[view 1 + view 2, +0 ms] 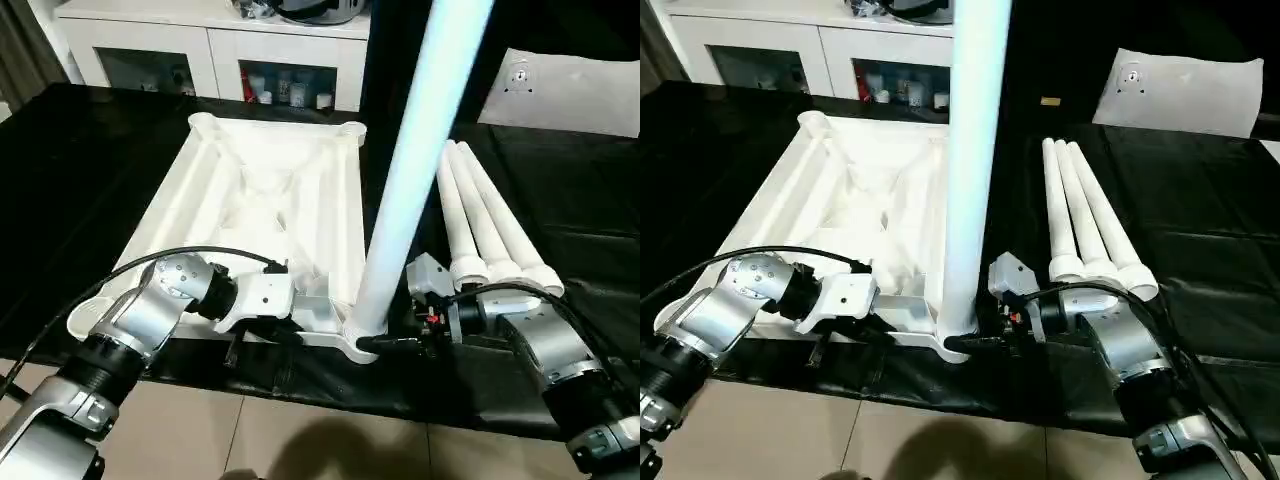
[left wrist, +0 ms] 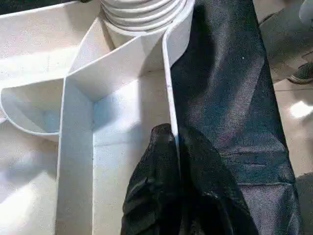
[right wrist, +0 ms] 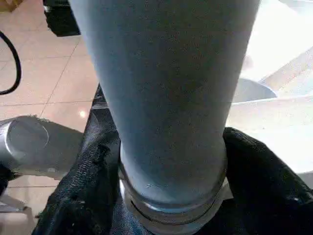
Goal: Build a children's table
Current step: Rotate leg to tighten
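One table top (image 1: 262,190), white plastic, turned ribbed side up on a black cloth (image 1: 560,180), at the middle of the head views. Four round corner sockets: three bare, at 11, 1 and 7 o'clock, and the fourth, at 5 o'clock, filled.

Four legs in all. One upright leg (image 1: 410,170), seated in that 5 o'clock socket, leaning a little and running out past the upper edge of the head views. Seen close from the left wrist, ridged rings at its foot, inside the socket. Three lying legs (image 1: 490,225), side by side and touching, on the cloth at 3 o'clock of the top, near it but apart, thick ends toward the robot.

Two grippers. Left gripper (image 2: 173,134) at the 6 o'clock edge of the top, near the filled socket, black fingers (image 2: 151,161) pressed together on the thin upright rim wall, one on each face of it. Right gripper (image 1: 385,343) at 5 o'clock, down at the foot of the upright leg just above the socket; clamped on the leg or merely set around it, cannot tell.

Farther out: one flat white panel (image 1: 570,90) with a small round mark at 2 o'clock on the cloth, well apart from the legs. One white cabinet (image 1: 200,50) with glass doors at 12 o'clock behind the cloth. Tiled floor (image 1: 300,430) at 6 o'clock, under the two silver forearms.
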Available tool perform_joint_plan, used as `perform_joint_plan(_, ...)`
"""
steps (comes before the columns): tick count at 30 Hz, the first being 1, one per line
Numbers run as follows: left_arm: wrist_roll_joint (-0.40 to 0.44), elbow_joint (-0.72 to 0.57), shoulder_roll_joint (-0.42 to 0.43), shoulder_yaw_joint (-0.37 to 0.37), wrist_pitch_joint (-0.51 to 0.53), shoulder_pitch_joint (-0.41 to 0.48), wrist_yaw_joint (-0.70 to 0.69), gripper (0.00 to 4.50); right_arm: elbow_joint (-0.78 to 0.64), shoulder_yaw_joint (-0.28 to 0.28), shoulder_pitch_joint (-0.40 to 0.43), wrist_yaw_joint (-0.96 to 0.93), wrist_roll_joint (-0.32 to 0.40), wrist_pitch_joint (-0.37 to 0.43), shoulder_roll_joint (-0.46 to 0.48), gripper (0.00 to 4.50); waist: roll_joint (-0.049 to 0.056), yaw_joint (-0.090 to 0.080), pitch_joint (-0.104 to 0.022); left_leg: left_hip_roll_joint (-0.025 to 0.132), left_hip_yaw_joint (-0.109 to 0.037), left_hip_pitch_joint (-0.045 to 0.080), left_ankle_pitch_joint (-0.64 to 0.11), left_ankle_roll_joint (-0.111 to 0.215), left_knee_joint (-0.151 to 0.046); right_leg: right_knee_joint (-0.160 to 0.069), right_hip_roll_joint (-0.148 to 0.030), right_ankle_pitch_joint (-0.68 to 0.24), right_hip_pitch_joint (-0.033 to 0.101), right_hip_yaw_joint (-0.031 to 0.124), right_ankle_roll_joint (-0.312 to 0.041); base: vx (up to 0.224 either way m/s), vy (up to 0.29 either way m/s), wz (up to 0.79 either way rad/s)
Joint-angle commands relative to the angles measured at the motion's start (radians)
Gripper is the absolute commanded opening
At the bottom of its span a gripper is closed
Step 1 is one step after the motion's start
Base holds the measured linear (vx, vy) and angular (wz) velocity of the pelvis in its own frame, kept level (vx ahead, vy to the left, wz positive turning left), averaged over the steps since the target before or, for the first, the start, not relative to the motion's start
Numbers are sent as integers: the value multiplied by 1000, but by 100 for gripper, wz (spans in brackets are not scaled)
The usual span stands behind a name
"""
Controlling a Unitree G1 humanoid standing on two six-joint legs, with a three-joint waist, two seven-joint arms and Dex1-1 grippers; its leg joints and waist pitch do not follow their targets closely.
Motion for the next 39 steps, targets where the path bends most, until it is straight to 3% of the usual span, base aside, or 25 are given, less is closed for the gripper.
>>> perform_joint_plan(1,35,13,-1,-79,-35,12,-70,0,15,3,-9,8,-1,3,6,286,4,-2,-54,31,0,4,-148,49,-55,-59,-60,-26,54,29,-245,0,0,0)
perform_joint_plan(8,35,24,3,-67,-25,18,-54,0,-9,-5,28,9,37,44,24,274,5,0,-52,31,0,5,-158,46,-56,-61,-60,-34,54,28,-245,0,0,0)
perform_joint_plan(9,26,18,-2,-55,-3,25,-38,0,-28,-10,50,-3,49,59,32,273,10,1,-52,32,0,6,-168,42,-57,-62,-60,-47,53,28,-244,0,0,0)
perform_joint_plan(12,-5,-12,-34,2,84,58,52,0,-71,-40,111,-95,76,90,85,272,8,0,-50,34,-1,7,-180,31,-60,-63,-63,-53,52,29,-243,0,0,0)
perform_joint_plan(14,-25,-34,-58,37,135,78,113,0,-77,-59,135,-182,75,99,130,272,10,-6,-42,30,-2,9,-247,20,-68,-77,-62,-174,48,28,-223,0,0,0)
perform_joint_plan(15,-31,-47,-75,59,164,88,158,0,-74,-66,145,-232,66,95,157,272,16,-11,-36,30,-4,13,-298,3,-74,-85,-64,-293,44,29,-202,-55,-4,-3)
perform_joint_plan(16,-33,-51,-81,67,175,92,176,0,-73,-69,148,-251,63,93,167,272,11,-13,-29,27,-7,20,-348,-5,-74,-103,-68,-438,36,29,-164,0,0,0)
perform_joint_plan(17,-33,-61,-95,83,198,98,214,0,-67,-73,153,-288,58,95,188,272,13,-15,-30,25,-11,21,-361,-10,-75,-105,-69,-486,37,30,-146,0,0,0)
perform_joint_plan(18,-33,-98,-146,133,284,117,338,0,-41,-88,159,-405,44,100,263,272,14,-21,-28,26,-15,18,-369,-20,-80,-106,-69,-530,37,32,-118,0,0,0)
perform_joint_plan(20,-31,-124,-172,156,338,128,392,0,-32,-96,162,-452,39,98,300,272,12,-39,-29,21,-22,21,-380,-24,-80,-120,-72,-620,31,27,-79,0,0,0)
perform_joint_plan(21,-30,-127,-175,159,345,129,398,0,-28,-98,161,-461,38,98,306,272,12,-39,-29,21,-22,21,-380,-24,-80,-120,-72,-620,31,27,-79,0,0,0)
perform_joint_plan(22,-16,-164,-224,187,432,140,482,0,14,-125,137,-577,28,104,378,272,13,-51,-30,23,-23,14,-369,-20,-84,-113,-67,-561,30,30,-93,0,0,0)
perform_joint_plan(24,11,-196,-303,223,532,139,611,0,88,-165,85,-757,7,108,471,271,11,-65,-28,21,-22,12,-380,-24,-82,-111,-66,-556,26,27,-105,0,0,0)
perform_joint_plan(25,11,-196,-303,223,532,139,611,0,88,-165,85,-757,7,108,471,271,11,-69,-29,19,-24,11,-375,-25,-82,-113,-66,-559,28,26,-103,0,0,0)
perform_joint_plan(26,22,-200,-359,246,572,127,693,0,137,-185,46,-846,-4,108,506,270,10,-68,-33,17,-25,9,-361,-14,-81,-116,-66,-550,32,26,-94,0,0,0)
perform_joint_plan(27,22,-200,-359,246,572,127,693,0,137,-185,46,-846,-4,108,506,270,13,-71,-34,19,-19,12,-351,-11,-78,-114,-63,-505,24,31,-110,0,0,0)
perform_joint_plan(29,37,-210,-427,260,614,111,789,0,178,-197,5,-932,-34,121,534,270,9,-67,-40,19,-13,8,-307,3,-74,-107,-59,-388,30,35,-134,0,0,0)
perform_joint_plan(30,47,-214,-441,251,623,107,805,0,184,-202,-2,-944,-36,127,542,270,11,-66,-44,20,-11,3,-264,9,-72,-98,-55,-301,34,35,-151,0,0,0)
perform_joint_plan(31,54,-217,-449,243,629,105,813,0,187,-206,-6,-949,-35,130,547,270,11,-63,-45,20,-10,2,-248,15,-70,-96,-55,-270,34,35,-157,0,0,0)
perform_joint_plan(33,66,-229,-452,228,642,107,813,0,176,-199,2,-931,-51,114,547,325,11,-52,-52,17,-5,-7,-159,38,-61,-84,-55,-131,43,35,-175,26,-7,1)
perform_joint_plan(34,70,-237,-452,222,652,109,810,0,174,-199,7,-936,-62,103,545,325,11,-51,-53,16,-4,-10,-129,48,-59,-78,-54,-71,46,34,-187,51,-14,2)
perform_joint_plan(37,79,-238,-431,206,644,114,792,0,162,-205,28,-940,-68,74,524,348,10,-50,-51,16,-4,-12,-112,59,-60,-76,-55,-23,51,32,-196,0,0,0)
perform_joint_plan(39,80,-236,-420,200,639,115,783,0,158,-208,34,-940,-69,65,512,367,12,-52,-47,18,-4,-8,-153,53,-63,-82,-56,-89,49,30,-195,0,0,0)
